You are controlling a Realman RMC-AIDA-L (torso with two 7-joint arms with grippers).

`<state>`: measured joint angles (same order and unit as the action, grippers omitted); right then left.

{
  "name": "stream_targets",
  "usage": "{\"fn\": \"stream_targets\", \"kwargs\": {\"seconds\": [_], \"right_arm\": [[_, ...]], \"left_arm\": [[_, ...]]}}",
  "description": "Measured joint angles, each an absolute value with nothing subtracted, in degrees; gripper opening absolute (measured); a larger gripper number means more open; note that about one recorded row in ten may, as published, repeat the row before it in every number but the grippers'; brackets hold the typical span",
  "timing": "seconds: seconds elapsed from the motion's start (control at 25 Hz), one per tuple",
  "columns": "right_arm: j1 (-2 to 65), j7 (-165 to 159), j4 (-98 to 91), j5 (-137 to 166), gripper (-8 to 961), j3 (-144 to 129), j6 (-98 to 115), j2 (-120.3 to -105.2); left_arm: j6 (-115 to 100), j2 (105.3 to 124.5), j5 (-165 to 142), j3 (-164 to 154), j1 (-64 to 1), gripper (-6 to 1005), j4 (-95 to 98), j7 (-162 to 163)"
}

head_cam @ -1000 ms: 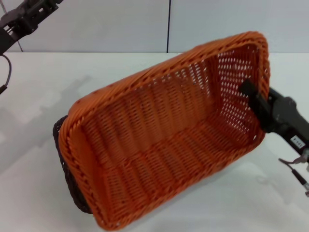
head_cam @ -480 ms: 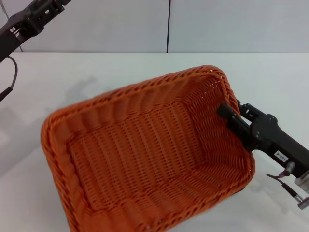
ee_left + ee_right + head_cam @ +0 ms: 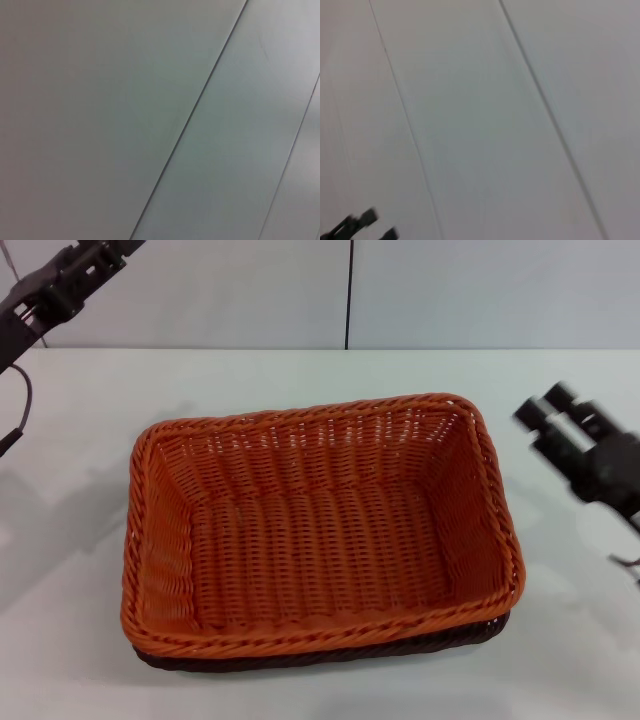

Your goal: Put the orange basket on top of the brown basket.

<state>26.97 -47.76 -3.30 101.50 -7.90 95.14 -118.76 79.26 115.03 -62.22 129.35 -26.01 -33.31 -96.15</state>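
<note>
The orange basket (image 3: 315, 530) sits level, nested on top of the brown basket (image 3: 330, 656). Only a dark strip of the brown basket shows, under the orange rim along the front and at the right corner. My right gripper (image 3: 545, 406) is open and empty. It is off to the right of the baskets, apart from the orange rim and above the table. My left arm (image 3: 60, 285) is raised at the far left, away from the baskets. Both wrist views show wall panels, with only a bit of my right gripper in the right one.
The white table (image 3: 300, 375) runs all round the baskets and meets a pale panelled wall (image 3: 450, 290) at the back. A dark cable (image 3: 20, 410) hangs from the left arm at the left edge.
The orange basket has come down from a tilt and settled flat on the brown one. My right gripper has let go of its right rim and drawn off to the right.
</note>
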Motion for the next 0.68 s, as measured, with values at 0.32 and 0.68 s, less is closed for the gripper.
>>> {"fn": "stream_targets", "kwargs": {"seconds": [0.32,0.68], "right_arm": [[26.37,-49.37,-12.34,100.67,609,0.81,96.89,-118.51],[28.41,-49.59,-12.63,84.09,609,5.31,88.74,-118.16]], "left_arm": [[82.46,117.29,-61.75,133.97,-23.06,859,-34.19,-96.75],[84.53,118.16,-60.31,145.85,-21.53,859,-30.36,-107.77]]}}
